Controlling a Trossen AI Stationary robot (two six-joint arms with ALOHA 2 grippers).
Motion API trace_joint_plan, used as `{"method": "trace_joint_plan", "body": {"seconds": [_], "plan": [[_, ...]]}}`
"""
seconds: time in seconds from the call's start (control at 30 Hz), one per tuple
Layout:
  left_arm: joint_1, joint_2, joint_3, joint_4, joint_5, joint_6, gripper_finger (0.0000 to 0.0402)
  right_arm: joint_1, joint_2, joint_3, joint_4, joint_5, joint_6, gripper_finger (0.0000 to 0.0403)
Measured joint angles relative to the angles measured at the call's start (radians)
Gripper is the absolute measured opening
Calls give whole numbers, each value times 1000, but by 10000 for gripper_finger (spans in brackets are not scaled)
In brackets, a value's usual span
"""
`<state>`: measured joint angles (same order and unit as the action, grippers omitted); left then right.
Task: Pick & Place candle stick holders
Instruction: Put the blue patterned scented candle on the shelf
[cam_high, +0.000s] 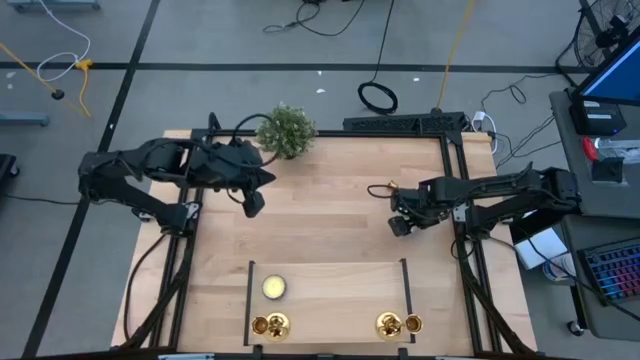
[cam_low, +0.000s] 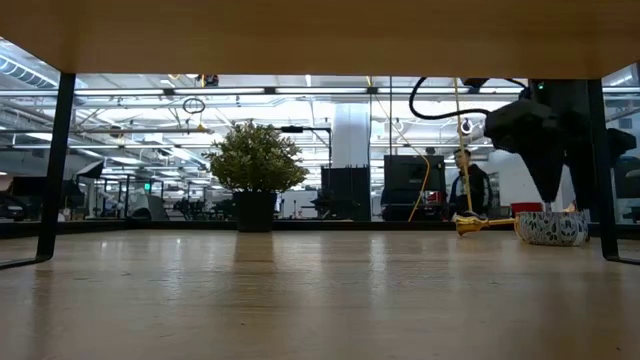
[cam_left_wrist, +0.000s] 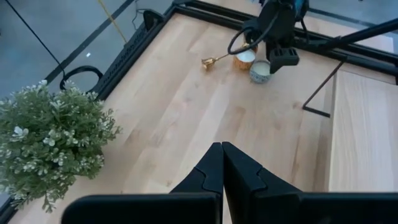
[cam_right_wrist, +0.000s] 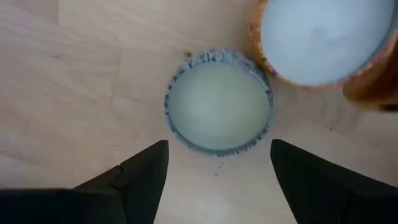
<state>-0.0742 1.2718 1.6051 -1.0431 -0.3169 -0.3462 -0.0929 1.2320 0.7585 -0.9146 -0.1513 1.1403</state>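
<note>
On the raised shelf (cam_high: 330, 290) at the near edge of the table, two gold candle stick holders (cam_high: 270, 324) already stand, one toward its left end and another (cam_high: 398, 324) toward its right, with a small pale candle (cam_high: 274, 288) just behind the left one. Farther back from the shelf, the right gripper (cam_high: 400, 224) hovers with its fingers spread wide and empty, directly over a blue-patterned candle cup (cam_right_wrist: 219, 102) that touches an orange-rimmed cup (cam_right_wrist: 323, 38). Just beyond them a third candle stick holder (cam_left_wrist: 209, 61) lies tipped on its side, apparently not yet placed. By my reading the task is about two-thirds done. Farthest from the shelf, the left gripper (cam_left_wrist: 222, 163) waits pinched shut on nothing, beside the potted plant (cam_high: 286, 130).
</note>
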Motion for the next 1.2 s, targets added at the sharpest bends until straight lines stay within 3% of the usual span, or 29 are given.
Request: {"method": "trace_joint_plan", "body": {"seconds": [0.23, 0.67, 1.2], "plan": [[0, -5, 0, -3, 2, 17, 3, 0, 0, 0, -39, -1, 61, 286], [0, -5, 0, -10, 28, 57, 3, 0, 1, 0, 18, -5, 105, 333], [0, -5, 0, -12, 59, 61, 3, 0, 122, 0, 106, 43, 96, 343]]}}
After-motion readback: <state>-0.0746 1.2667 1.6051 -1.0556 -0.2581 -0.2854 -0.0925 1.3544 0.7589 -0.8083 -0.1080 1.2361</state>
